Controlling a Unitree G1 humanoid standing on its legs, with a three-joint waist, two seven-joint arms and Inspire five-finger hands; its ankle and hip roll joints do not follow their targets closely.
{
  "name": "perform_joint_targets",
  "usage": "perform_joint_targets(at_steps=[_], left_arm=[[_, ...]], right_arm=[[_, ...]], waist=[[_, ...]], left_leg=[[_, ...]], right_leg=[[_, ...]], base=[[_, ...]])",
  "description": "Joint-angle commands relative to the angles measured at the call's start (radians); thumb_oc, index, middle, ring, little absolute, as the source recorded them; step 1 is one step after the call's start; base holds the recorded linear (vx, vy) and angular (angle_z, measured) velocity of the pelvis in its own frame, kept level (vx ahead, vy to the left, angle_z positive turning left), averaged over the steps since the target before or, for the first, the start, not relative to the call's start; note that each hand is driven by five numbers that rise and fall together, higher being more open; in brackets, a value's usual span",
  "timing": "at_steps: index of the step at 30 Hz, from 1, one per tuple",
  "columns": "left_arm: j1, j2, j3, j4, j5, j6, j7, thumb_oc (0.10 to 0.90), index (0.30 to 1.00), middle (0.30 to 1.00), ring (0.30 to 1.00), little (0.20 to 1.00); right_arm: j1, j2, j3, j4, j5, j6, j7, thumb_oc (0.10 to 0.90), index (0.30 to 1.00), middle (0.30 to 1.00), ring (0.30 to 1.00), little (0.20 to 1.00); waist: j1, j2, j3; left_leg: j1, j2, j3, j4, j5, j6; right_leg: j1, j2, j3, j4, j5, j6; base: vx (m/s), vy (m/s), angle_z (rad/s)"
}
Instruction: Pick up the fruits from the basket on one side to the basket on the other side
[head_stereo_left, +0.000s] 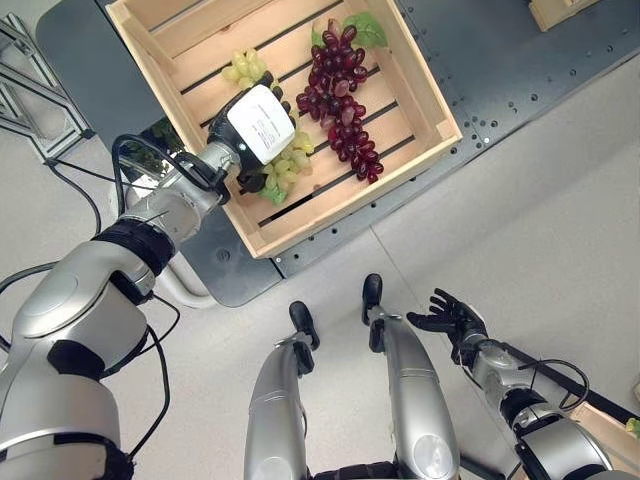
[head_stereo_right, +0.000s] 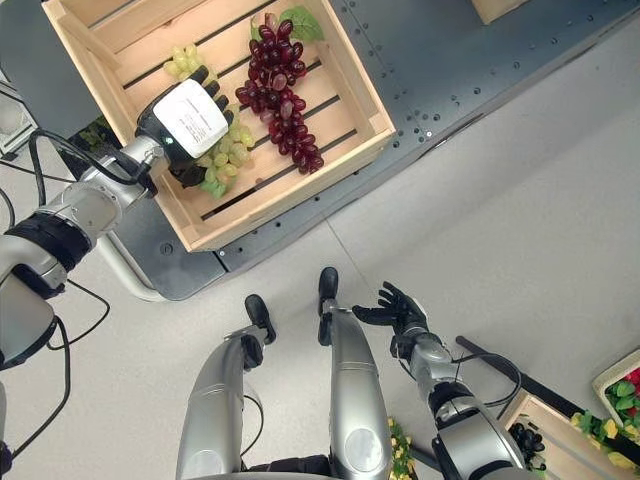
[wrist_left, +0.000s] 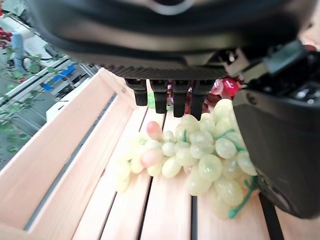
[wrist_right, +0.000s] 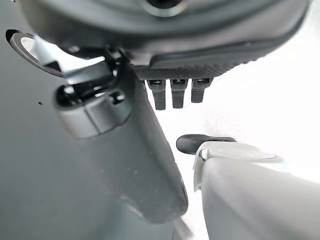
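1. Left robot hand (head_stereo_left: 258, 125) was down inside the crate (head_stereo_left: 421, 92), white-backed palm over the green grapes (head_stereo_left: 290, 165). In the left wrist view the fingers (wrist_left: 159, 97) hung short and fairly straight above the bunch (wrist_left: 200, 155), thumb beside it; the fingers were not closed round the fruit.
2. Green grapes lay on the crate slats near the front-left wall, partly under the hand. The far end of the same bunch lay further back, just past the hand.
3. Red grapes (head_stereo_left: 340, 100) lay along the slats in the middle of the crate, just beside the green bunch, with a green leaf (head_stereo_left: 367, 28) at the far end.
4. Crate sat on a dark platform (head_stereo_left: 520, 80), corner toward the robot.
5. Right robot hand (head_stereo_left: 450, 315) was low over the pale floor (head_stereo_left: 560, 230), well apart from the crate, fingers spread and relaxed, holding nothing.
6. At far right, a second crate's edge (head_stereo_right: 560, 440) with some fruit and leaves (head_stereo_right: 625, 395) in another container.
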Motion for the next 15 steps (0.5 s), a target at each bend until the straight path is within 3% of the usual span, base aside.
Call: perform_joint_targets(at_steps=[1, 7, 13, 15], left_arm=[[-0.131, 0.079, 0.037, 0.005, 0.035, -0.059, 0.000, 0.800, 0.900, 0.900, 0.900, 0.900], [-0.150, 0.087, -0.009, -0.010, 0.046, -0.164, -0.090, 0.800, 0.900, 0.900, 0.900, 0.900], [-0.179, 0.079, -0.054, -0.032, -0.089, -0.288, -0.270, 0.800, 0.900, 0.900, 0.900, 0.900], [-0.199, 0.077, -0.071, -0.034, -0.134, -0.290, -0.324, 0.800, 0.900, 0.900, 0.900, 0.900]], right_arm=[[0.028, -0.069, -0.009, -0.037, 0.023, -0.030, 0.021, 0.800, 0.900, 0.900, 0.900, 0.900], [0.020, -0.078, -0.014, -0.032, 0.037, -0.034, 0.019, 0.800, 0.900, 0.900, 0.900, 0.900], [0.014, -0.086, -0.023, -0.046, 0.066, -0.050, 0.027, 0.800, 0.900, 0.900, 0.900, 0.900], [-0.004, -0.090, -0.027, -0.058, 0.083, -0.056, 0.020, 0.800, 0.900, 0.900, 0.900, 0.900]], waist=[[-0.011, 0.037, -0.013], [-0.013, 0.041, -0.013], [-0.013, 0.038, -0.013], [-0.016, 0.033, -0.013]], left_leg=[[-0.016, 0.025, 0.023, -0.004, -0.018, -0.044], [-0.038, 0.029, 0.026, -0.003, -0.015, -0.045], [-0.074, 0.032, 0.021, 0.003, -0.012, -0.046], [-0.116, 0.033, 0.030, 0.004, 0.008, -0.037]], right_leg=[[0.037, -0.003, 0.010, -0.035, -0.029, 0.088], [0.016, -0.005, 0.010, -0.042, -0.021, 0.090], [-0.013, -0.006, 0.007, -0.047, -0.012, 0.094], [-0.054, -0.005, 0.007, -0.051, 0.010, 0.084]], base=[[0.00, 0.000, 0.00], [0.00, 0.000, 0.00], [-0.01, 0.002, 0.00], [-0.05, 0.008, 0.01]])
